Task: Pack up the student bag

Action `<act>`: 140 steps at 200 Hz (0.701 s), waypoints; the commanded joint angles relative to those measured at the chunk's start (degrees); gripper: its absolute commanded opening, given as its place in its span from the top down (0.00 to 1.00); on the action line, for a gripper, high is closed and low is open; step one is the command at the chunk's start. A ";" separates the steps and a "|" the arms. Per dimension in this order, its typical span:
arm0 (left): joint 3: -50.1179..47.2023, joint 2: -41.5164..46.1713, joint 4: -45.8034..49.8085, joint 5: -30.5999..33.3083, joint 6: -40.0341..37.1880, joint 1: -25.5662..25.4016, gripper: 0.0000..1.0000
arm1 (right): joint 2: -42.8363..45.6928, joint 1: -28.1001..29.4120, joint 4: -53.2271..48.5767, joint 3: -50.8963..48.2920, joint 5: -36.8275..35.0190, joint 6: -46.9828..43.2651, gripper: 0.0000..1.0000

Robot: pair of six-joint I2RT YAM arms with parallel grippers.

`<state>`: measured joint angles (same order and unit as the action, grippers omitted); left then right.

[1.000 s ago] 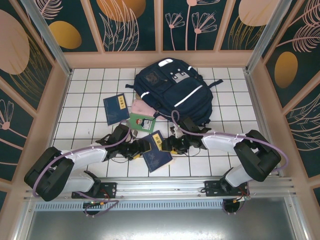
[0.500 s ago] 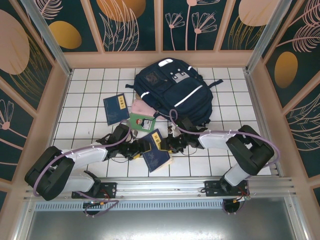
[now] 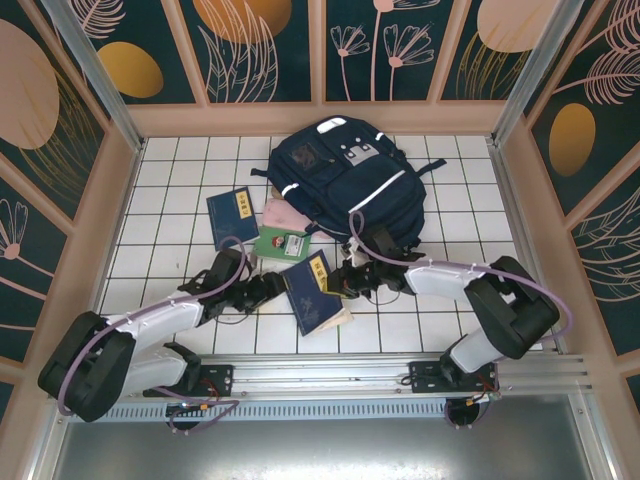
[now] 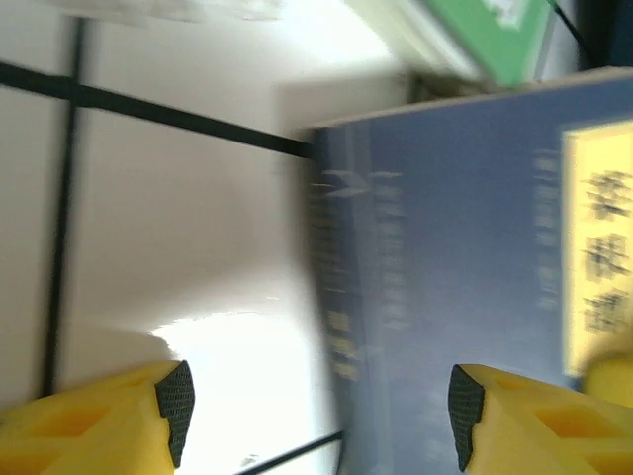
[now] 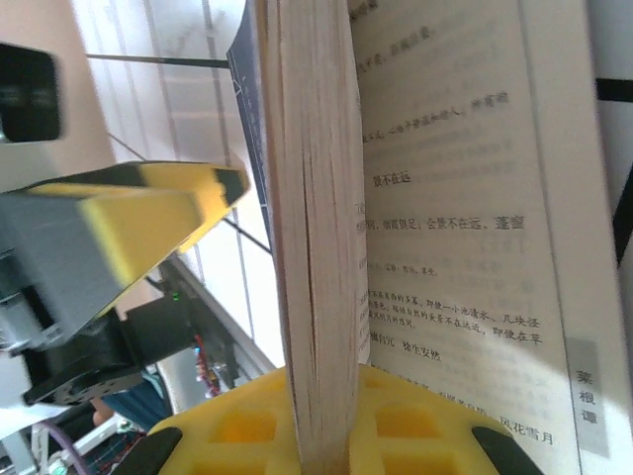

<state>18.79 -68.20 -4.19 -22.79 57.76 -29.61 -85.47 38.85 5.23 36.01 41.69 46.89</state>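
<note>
The right gripper (image 5: pixel 321 435) is clamped on the blue book (image 3: pixel 312 298). Its yellow fingers (image 5: pixel 435 401) pinch the thick block of pages edge-on, and a printed page lies open on one side of the block. From above, this gripper meets the book's right edge. The book lies slanted on the white tiled table (image 3: pixel 180 190) between the two arms, with pale page edges showing at its near corner.

The left gripper (image 4: pixel 321 411) has its jaws spread wide and holds nothing. One black pad (image 4: pixel 178 401) hangs over bare tile, the other over the book's blue cover near its left edge.

Just beyond the book lie a green booklet (image 3: pixel 283 243), a pink item (image 3: pixel 284 214) and a second blue book (image 3: pixel 232 215).

The student bag (image 3: pixel 350 185) lies flat at the far middle of the table, beyond the right arm, with the pink item just beside its near left edge.
</note>
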 commanded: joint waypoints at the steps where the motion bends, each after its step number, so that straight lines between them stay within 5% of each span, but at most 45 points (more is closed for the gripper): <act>1: -4.06 1.33 -9.14 -4.27 5.03 1.78 0.30 | 4.11 -1.83 3.99 -0.16 2.87 0.87 0.92; 84: -5.89 4.26 -34.17 -8.89 16.62 2.02 0.23 | 12.61 -4.30 6.80 1.01 7.06 2.86 0.95; 140: -4.32 1.65 -38.09 -11.26 17.86 2.01 0.22 | 15.66 -4.66 13.42 0.24 11.21 5.58 0.94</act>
<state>13.82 -64.82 -37.01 -31.51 73.91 -27.75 -71.88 34.48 10.94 35.83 48.53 51.64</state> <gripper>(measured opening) 0.784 0.123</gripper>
